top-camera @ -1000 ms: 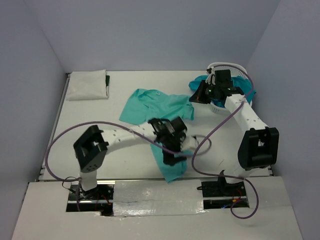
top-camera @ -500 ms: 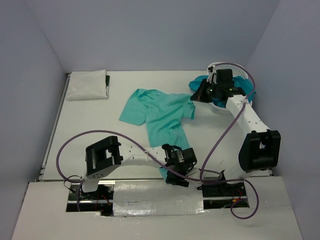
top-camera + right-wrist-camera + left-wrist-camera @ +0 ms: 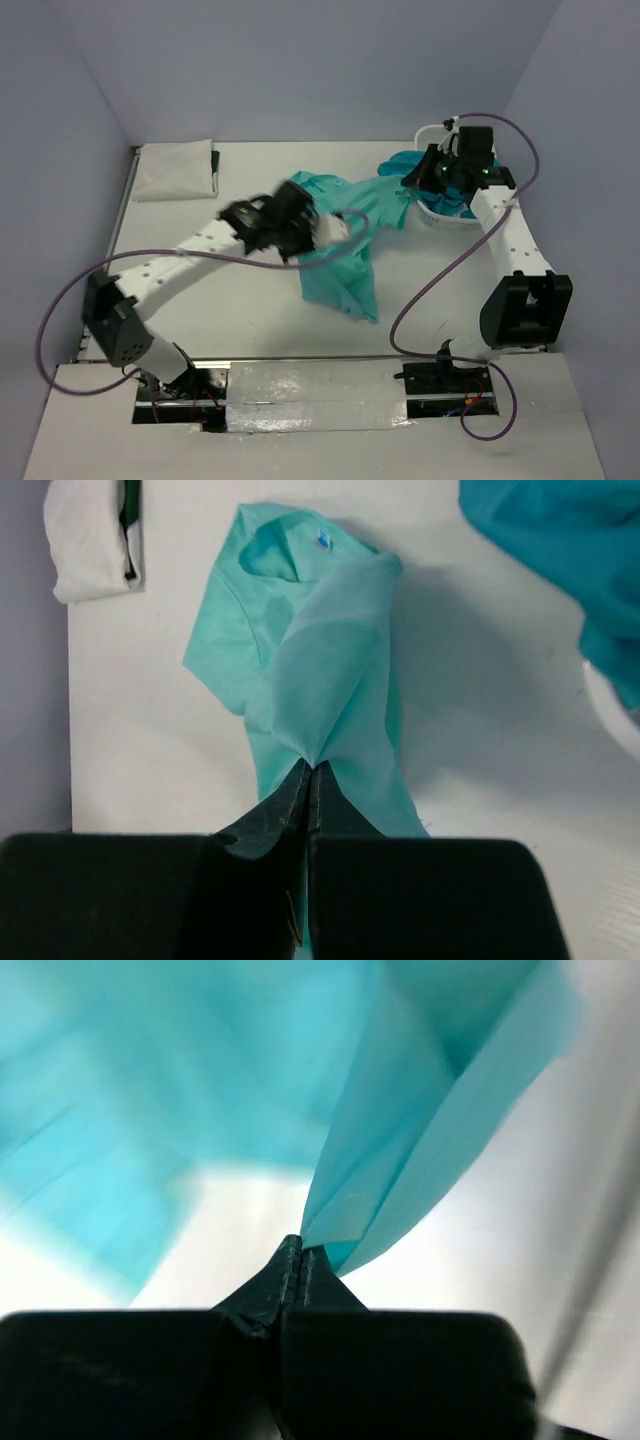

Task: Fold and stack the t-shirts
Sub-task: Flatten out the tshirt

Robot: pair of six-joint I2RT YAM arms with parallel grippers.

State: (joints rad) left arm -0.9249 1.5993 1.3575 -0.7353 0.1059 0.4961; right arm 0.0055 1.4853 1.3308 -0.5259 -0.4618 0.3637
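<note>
A pale mint t-shirt (image 3: 340, 275) lies crumpled in the middle of the table, partly lifted. My left gripper (image 3: 335, 228) hovers over its centre, shut on a fold of it (image 3: 345, 1215). At the shirt's right edge by the basket, my right gripper (image 3: 410, 190) is shut on another bunch of the same cloth (image 3: 320, 680). The shirt's collar (image 3: 275, 550) points toward the back. A teal t-shirt (image 3: 400, 163) hangs out of the basket. A folded white t-shirt (image 3: 175, 170) sits at the back left, with a dark green one (image 3: 214, 170) showing at its right edge.
The white lattice laundry basket (image 3: 445, 220) stands at the back right, under my right wrist. Purple cables (image 3: 420, 290) loop from both arms over the table. A raised white ledge (image 3: 300, 395) runs along the near edge.
My left gripper closed on the mint shirt's near hem and swung it up and back toward the table's middle. The right gripper shifted slightly right, still gripping the shirt.
</note>
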